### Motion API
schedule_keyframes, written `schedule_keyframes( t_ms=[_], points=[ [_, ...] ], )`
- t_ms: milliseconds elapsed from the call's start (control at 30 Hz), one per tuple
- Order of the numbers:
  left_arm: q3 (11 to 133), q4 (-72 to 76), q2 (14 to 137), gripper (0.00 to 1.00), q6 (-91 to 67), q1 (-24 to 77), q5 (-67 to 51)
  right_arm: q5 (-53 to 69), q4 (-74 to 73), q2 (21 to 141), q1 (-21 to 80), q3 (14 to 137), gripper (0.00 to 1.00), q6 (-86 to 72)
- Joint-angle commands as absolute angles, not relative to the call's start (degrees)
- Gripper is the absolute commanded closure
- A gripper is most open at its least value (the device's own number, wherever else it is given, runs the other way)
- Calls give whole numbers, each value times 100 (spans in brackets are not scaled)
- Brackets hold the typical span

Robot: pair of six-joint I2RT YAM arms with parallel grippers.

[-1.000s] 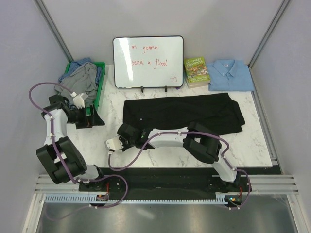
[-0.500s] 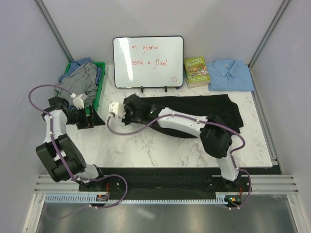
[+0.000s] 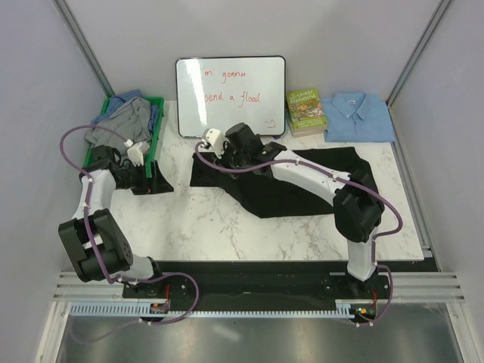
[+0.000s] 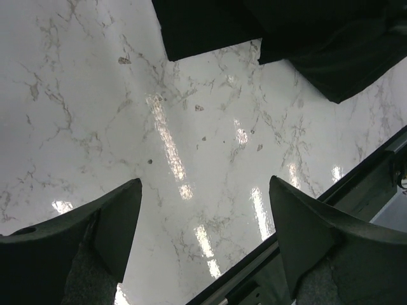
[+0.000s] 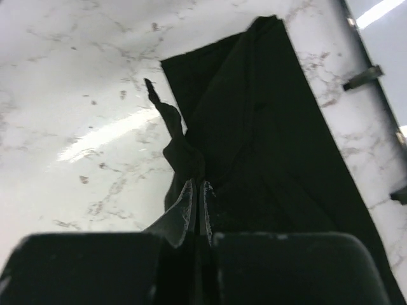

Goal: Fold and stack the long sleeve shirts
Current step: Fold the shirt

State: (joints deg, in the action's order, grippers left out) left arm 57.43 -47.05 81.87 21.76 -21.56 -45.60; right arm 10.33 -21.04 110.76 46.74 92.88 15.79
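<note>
Bin (image 3: pixel 158 136) at 10 o'clock, grey and blue shirts (image 3: pixel 125 121) heaped inside, waiting their turn. Left gripper (image 4: pixel 205 184) just beside it at 9 o'clock, jaws wide and empty, over bare tabletop (image 3: pixel 227 227) (likely standing by for a corner). Centre: black shirt (image 3: pixel 280 198) spread out, its left edge pinched tight in the right gripper (image 5: pixel 198 187) and raised toward 12, probably to start a fold. Blue shirt (image 3: pixel 359 113) at 1 o'clock, folded; probably the stack's base.

We see a marble table (image 3: pixel 227 227) carrying a black shirt (image 3: pixel 302 193), a whiteboard (image 3: pixel 231 96), a green-covered book (image 3: pixel 305 110), a folded light blue shirt (image 3: pixel 359 117) and a green crate (image 3: pixel 157 144).
</note>
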Motion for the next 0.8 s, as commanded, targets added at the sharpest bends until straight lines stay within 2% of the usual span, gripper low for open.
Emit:
schedule_keyframes(
  t_ms=[0, 67, 100, 267, 333, 433, 467, 533, 633, 667, 767],
  points=[
    [5783, -4421, 8200, 12, 1969, -2188, -4570, 1975, -2065, 11223, 5017, 9509, 81, 1300],
    [5809, -4438, 8183, 11, 1977, -2206, -4562, 2667, -2389, 11206, 5158, 9694, 71, 1659],
    [5853, -4447, 8174, 11, 2012, -2215, -4553, 2768, -2521, 11154, 5281, 9720, 63, 1766],
    [6020, -4658, 8288, 12, 2696, -2197, -4570, 2611, -3119, 10741, 5151, 9457, 56, 1828],
    [6091, -4711, 8384, 14, 2969, -2188, -4570, 2470, -3391, 10688, 4862, 9265, 56, 1802],
    [6126, -4930, 8621, 23, 3689, -2075, -4457, 2365, -3638, 10644, 4448, 8940, 57, 1740],
    [6091, -4974, 8674, 29, 4144, -1926, -4265, 2373, -3708, 10687, 4369, 8904, 58, 1766],
    [6003, -4914, 8736, 33, 4402, -1837, -4175, 2364, -3831, 10766, 4280, 8938, 59, 1810],
    [6152, -4921, 9078, 43, 3913, -1837, -4175, 2522, -3701, 10898, 4315, 9096, 60, 1732],
    [6309, -4991, 9340, 51, 3563, -1837, -4375, 2557, -3665, 10985, 4342, 9158, 61, 1653],
    [6311, -5106, 9571, 51, 2703, -1828, -4972, 2593, -3490, 11188, 4526, 9360, 64, 1608]
  ],
)
